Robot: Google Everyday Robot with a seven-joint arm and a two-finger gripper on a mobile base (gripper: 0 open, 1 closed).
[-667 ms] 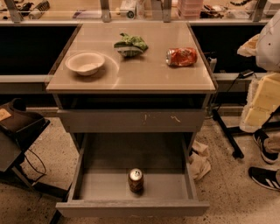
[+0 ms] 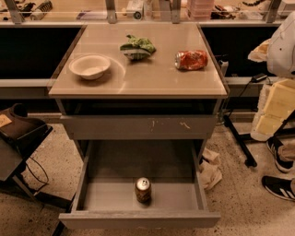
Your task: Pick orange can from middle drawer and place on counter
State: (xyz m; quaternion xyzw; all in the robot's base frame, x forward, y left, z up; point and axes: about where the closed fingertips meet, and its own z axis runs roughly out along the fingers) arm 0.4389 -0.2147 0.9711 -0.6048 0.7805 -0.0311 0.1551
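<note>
The orange can (image 2: 143, 190) stands upright on the floor of the open middle drawer (image 2: 99, 196), near its front wall and about midway across. It has a dark orange-brown body and a silver top. The drawer is pulled far out from the grey cabinet. Above it is a shut drawer front with pale scratch marks (image 2: 138, 126). The beige counter (image 2: 152, 76) tops the cabinet. My gripper is in view at right.
On the counter are a white bowl (image 2: 90, 66) at left, a green crumpled bag (image 2: 137, 47) at the back, and a crushed orange-red can (image 2: 191, 59) at right. A cluttered railed bench (image 2: 92, 14) runs behind. A black chair (image 2: 18, 131) is at left. Shoes (image 2: 279, 186) and crumpled paper (image 2: 209, 170) are on the floor at right.
</note>
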